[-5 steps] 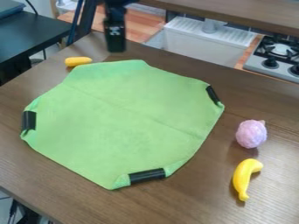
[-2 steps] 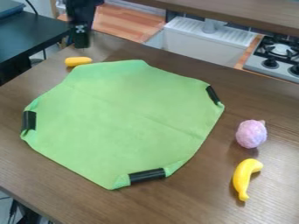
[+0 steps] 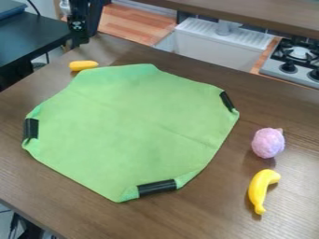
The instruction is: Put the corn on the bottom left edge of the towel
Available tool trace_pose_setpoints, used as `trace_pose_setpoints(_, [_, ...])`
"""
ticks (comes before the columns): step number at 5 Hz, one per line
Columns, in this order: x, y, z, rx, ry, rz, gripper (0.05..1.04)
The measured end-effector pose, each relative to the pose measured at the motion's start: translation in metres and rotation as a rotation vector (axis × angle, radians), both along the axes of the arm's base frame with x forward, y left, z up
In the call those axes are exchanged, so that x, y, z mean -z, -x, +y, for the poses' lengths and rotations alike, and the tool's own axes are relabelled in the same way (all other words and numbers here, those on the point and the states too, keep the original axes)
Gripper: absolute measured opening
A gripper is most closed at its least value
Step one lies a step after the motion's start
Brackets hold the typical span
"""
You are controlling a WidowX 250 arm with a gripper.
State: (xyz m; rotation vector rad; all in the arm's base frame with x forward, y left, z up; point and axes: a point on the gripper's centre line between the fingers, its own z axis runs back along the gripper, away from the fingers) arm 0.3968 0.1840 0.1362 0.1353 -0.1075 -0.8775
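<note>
Arm (image 3: 86, 18) cut off at top — jaws near the corn (image 3: 83, 65), opening and hold impossible to tell

The yellow corn (image 3: 83, 65) lies on its side just beside the upper-left edge of the spread-out green towel (image 3: 134, 126)
</note>
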Motion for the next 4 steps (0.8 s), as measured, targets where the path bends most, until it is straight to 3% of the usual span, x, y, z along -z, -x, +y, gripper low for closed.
trace_pose_setpoints(1, [0.018,-0.010,0.009,0.040,-0.032,0.005,1.001])
trace_pose_setpoints(2, [0.022,-0.019,0.017,0.074,-0.076,-0.020,1.001])
trace_pose_setpoints(4, [0.030,-0.027,0.024,0.051,-0.101,-0.041,1.001])
